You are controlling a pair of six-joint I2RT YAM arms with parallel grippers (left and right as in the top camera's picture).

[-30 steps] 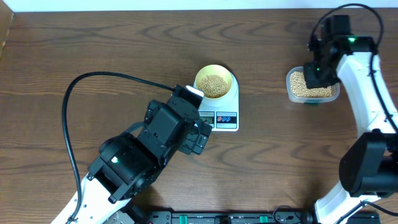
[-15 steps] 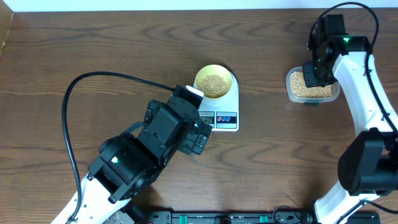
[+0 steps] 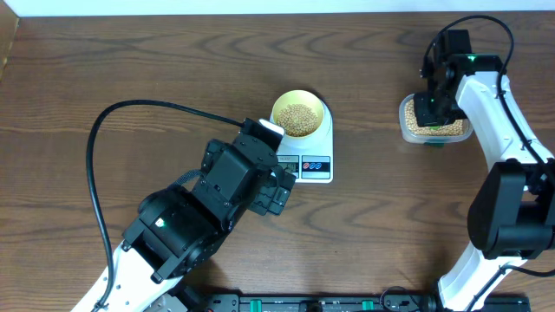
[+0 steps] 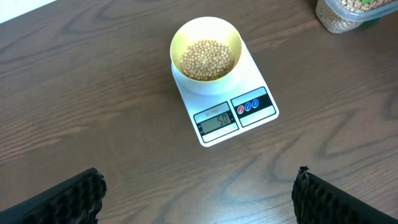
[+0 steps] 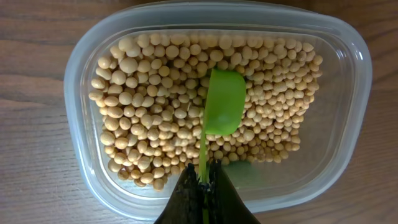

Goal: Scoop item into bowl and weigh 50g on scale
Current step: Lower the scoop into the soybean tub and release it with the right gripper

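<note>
Lowered right tool (image 5: 204,180) over tub (image 5: 348,143), pinching green scoop (image 5: 224,102) above beans (image 5: 149,124). Held left tool (image 4: 199,186) spread wide. Saw filled bowl (image 4: 205,28) on scale (image 4: 255,68), display (image 4: 216,119) seemingly at target. Needed only a gentle scoop set-down inside tub, no extra beans.

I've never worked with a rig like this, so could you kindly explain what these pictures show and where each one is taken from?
These are two robot arms at a wooden table, each ending in a two-finger gripper. The wide picture looks down from above; the other two come from wrist cameras. A white scale carries a yellow bowl of beans; a clear tub holds more. The left gripper hangs open near the scale, holding nothing. The right gripper is shut on the handle of a green scoop over the tub's beans.
</note>
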